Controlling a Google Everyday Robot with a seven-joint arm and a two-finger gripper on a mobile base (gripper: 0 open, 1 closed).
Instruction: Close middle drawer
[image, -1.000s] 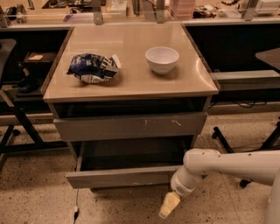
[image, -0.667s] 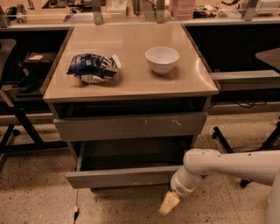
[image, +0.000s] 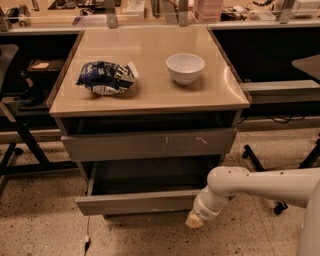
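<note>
1. Middle drawer (image: 140, 202) stands pulled out, low on the cabinet (image: 150, 97); the gripper (image: 194, 220) hangs by its right front corner, openness indiscernible.
2. Scratched drawer front (image: 145, 145), above.
3. Crumpled bag (image: 106, 77) and white bowl (image: 185, 67), on the cabinet top.

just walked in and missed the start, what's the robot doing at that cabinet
The robot's arm reaches in from the right, and its hand is low down at the right end of the middle drawer. That drawer is pulled well out with its grey inside showing, so it is not yet closed. Whether the hand touches the front is hard to tell. A white bowl and a blue snack bag sit on the cabinet top, away from the arm.
</note>
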